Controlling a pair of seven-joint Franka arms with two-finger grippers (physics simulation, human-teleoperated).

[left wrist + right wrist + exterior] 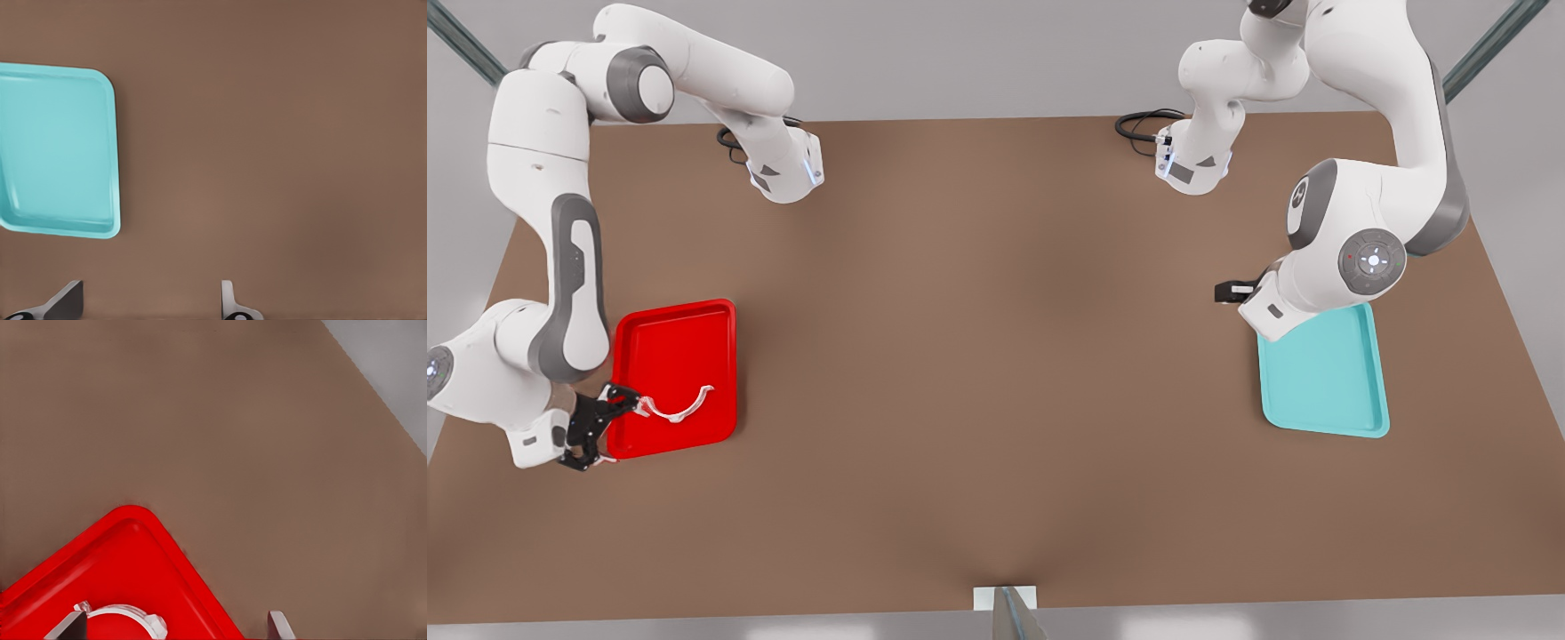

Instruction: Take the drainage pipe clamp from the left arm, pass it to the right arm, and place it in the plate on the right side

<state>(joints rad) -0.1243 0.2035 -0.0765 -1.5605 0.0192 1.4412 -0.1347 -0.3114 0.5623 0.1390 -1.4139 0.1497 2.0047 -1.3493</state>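
Front view first: we see a brown table from above, with two white arms reaching over it. Our right gripper sits at the near corner of the red plate, on the front view's left. The white, C-shaped drainage pipe clamp lies just ahead of this gripper, inside the plate near its lower rim, with one flared tab right at the black fingertips. We judge the clamp is low in the plate because the placing step is at or close to its end.

Our right wrist view shows the plate's rounded corner and the clamp's white curve between the two fingertips, which stand well apart. The fingers look spread, and we judge they are loose around the clamp, not pinching it, though contact at the tab cannot be ruled out.

Our left gripper waits on the front view's right, beside the upper corner of the teal tray. Its wrist view shows both fingertips spread wide with bare table between them, and the teal tray off to one side. It holds nothing.
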